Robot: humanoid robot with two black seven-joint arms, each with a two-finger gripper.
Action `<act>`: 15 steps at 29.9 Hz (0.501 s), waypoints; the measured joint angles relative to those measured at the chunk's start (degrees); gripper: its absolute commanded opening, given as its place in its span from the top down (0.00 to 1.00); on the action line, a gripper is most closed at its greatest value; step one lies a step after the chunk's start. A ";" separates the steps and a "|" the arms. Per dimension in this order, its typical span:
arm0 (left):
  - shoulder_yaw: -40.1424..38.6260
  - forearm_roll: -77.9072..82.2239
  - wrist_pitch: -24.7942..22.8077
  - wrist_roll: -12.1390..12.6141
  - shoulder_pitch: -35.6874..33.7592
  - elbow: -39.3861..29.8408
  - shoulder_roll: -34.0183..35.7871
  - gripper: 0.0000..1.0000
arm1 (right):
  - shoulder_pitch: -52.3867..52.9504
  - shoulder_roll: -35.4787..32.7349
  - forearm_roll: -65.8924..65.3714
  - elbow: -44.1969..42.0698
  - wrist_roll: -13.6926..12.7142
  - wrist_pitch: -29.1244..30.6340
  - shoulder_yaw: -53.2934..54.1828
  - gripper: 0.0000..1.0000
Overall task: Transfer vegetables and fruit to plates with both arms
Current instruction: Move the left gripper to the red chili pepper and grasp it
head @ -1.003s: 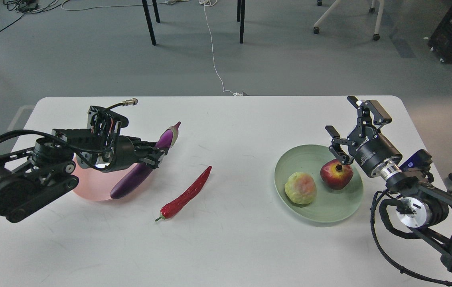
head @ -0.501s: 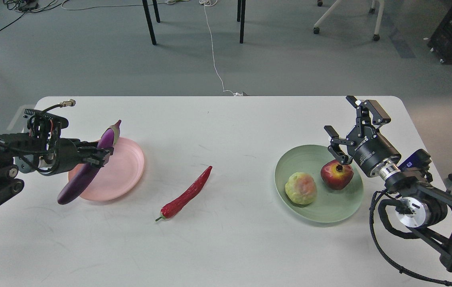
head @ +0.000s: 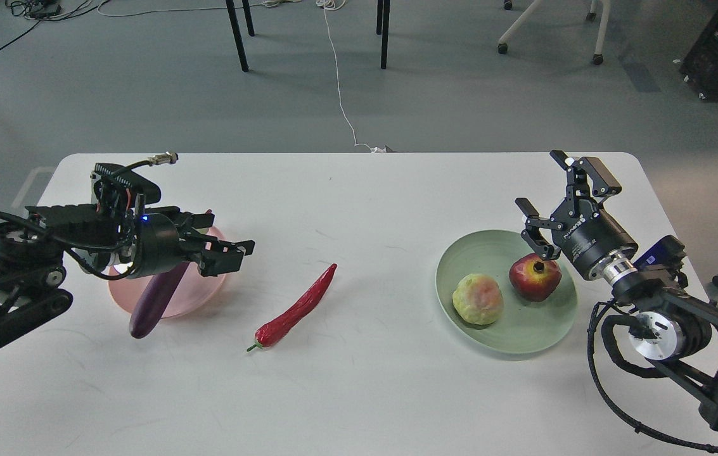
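Step in hand: vegetables to the pink plate; one judged delivered, one outstanding.
Chili pepper [head: 297, 308]: nearest loose item, lying flat on the table [head: 359, 392] between the two plates, green stem toward the viewer, tip pointing away; touched by nothing.
Eggplant [head: 157, 299]: lies across the near rim of the pink plate [head: 197, 292], lower end hanging off onto the table, upper part hidden under the left arm; whether it sits steadily cannot be told.
Left gripper [head: 225, 252]: fingers spread apart and holding nothing, over the right side of the pink plate, just above the eggplant.
Next move, judged: left gripper travels right and toward the viewer to the chili pepper, turns to span its thin body across the width, then descends low, since the pepper lies flat.
Green plate [head: 523, 335]: right of centre, holds both fruit.
Pale fruit [head: 477, 299]: on the green plate, left side.
Pomegranate [head: 535, 277]: on the green plate, right side, crown up, just beside the pale fruit.
Right gripper [head: 555, 209]: fingers wide apart, empty, poised just behind the pomegranate; fruit side judged finished.
Obstacles: none between left gripper and chili pepper; overhanging eggplant could be nudged by the arm.
Beyond the table: grey floor, a white cable [head: 339, 82], dark table legs [head: 237, 35].
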 measured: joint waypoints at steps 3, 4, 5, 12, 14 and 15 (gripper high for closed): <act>0.70 0.17 -0.91 2.52 0.52 -2.07 -2.95 0.08 | 0.00 -0.05 -0.01 0.00 -0.02 0.00 0.00 0.04; 1.08 0.29 -1.09 2.85 0.64 -2.11 -4.06 0.09 | 0.00 -0.08 -0.02 0.00 -0.03 0.00 0.00 0.04; 1.71 0.58 -1.21 3.04 0.74 -1.98 -5.27 0.10 | 0.00 -0.12 -0.04 0.00 -0.03 0.00 0.00 0.04; 6.03 4.29 -1.05 3.54 2.01 1.48 -9.84 0.18 | -0.05 -0.40 -0.02 -0.05 -0.02 0.00 0.00 0.04; 6.17 4.50 -1.00 3.58 2.53 1.66 -10.17 0.22 | -0.08 -0.42 -0.02 -0.08 -0.02 0.00 0.00 0.04; 6.22 4.57 -1.00 3.60 2.74 1.72 -10.24 0.23 | -0.08 -0.42 -0.01 -0.09 -0.02 0.00 0.00 0.04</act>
